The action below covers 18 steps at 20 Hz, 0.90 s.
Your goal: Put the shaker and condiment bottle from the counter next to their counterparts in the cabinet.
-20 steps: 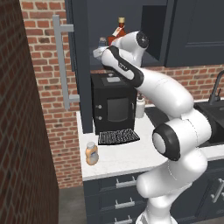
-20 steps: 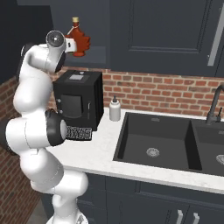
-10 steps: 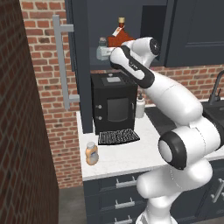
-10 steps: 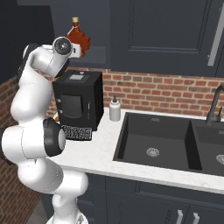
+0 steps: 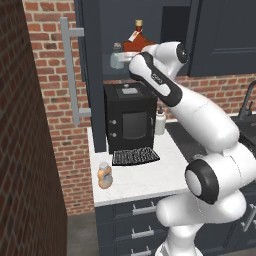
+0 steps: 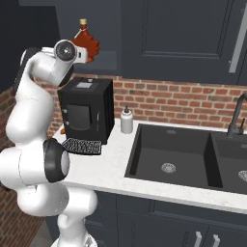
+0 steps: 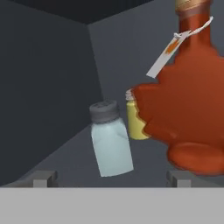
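Gripper (image 7: 111, 177) jaws stand wide apart up at the cabinet (image 5: 95, 60) shelf, released, with nothing between the two tips. Right ahead of them sits the shaker (image 7: 110, 139), leaning slightly in the hand view, just beside the yellow-green shaker (image 7: 134, 122), which is half hidden behind the red maple-leaf bottle (image 7: 188, 105). So one item looks delivered; whether its base rests flat I cannot tell. Down on the counter (image 5: 145, 182) the condiment bottle (image 5: 104, 175) waits near the front edge, left of the black grille (image 5: 135, 156) and just in front of the coffee machine (image 5: 130, 120). That bottle looks light and rigid, probably smooth and a little slippery, so the best hold seems to be around its body at the label band, below the cap. Left base view gives the bottle and the cabinet's open door; the right base view instead shows the sink (image 6: 176, 154) and the white squeeze bottle (image 6: 126, 120), with the arm covering the counter's far end. Up close, the hand view alone reveals the spacing of the shakers.
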Tool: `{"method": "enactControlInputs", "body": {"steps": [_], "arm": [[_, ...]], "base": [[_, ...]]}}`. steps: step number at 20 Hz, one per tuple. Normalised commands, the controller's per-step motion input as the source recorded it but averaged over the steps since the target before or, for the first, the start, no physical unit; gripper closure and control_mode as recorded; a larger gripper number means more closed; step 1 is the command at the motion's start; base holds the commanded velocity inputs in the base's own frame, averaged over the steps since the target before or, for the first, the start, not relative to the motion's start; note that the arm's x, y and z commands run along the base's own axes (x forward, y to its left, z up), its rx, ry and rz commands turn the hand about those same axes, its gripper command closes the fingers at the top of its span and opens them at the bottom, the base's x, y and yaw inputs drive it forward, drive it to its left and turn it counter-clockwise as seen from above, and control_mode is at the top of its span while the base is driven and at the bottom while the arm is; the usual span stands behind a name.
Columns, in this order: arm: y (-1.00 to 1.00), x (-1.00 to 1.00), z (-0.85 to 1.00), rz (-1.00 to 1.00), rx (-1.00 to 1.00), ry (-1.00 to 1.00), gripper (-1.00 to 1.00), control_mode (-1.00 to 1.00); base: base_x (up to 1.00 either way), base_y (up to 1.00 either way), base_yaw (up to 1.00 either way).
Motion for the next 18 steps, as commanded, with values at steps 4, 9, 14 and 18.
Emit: {"method": "enactControlInputs", "body": {"steps": [4,9,14,18], "arm": [[-0.02,-0.53,0.00,0.00,0.00,-0.01,-1.00,-1.00],[-0.14,-0.62,0.00,0.00,0.00,-0.05,-1.00,-1.00],[-0.22,-0.66,0.00,0.00,0.00,-0.09,-1.00,-1.00],[-0.19,-0.59,0.00,0.00,0.00,-0.08,-1.00,-1.00]], "base": [[0.00,0.00,0.00],[0.00,0.00,0.00],[0.00,0.00,0.00],[0.00,0.00,0.00]]}}
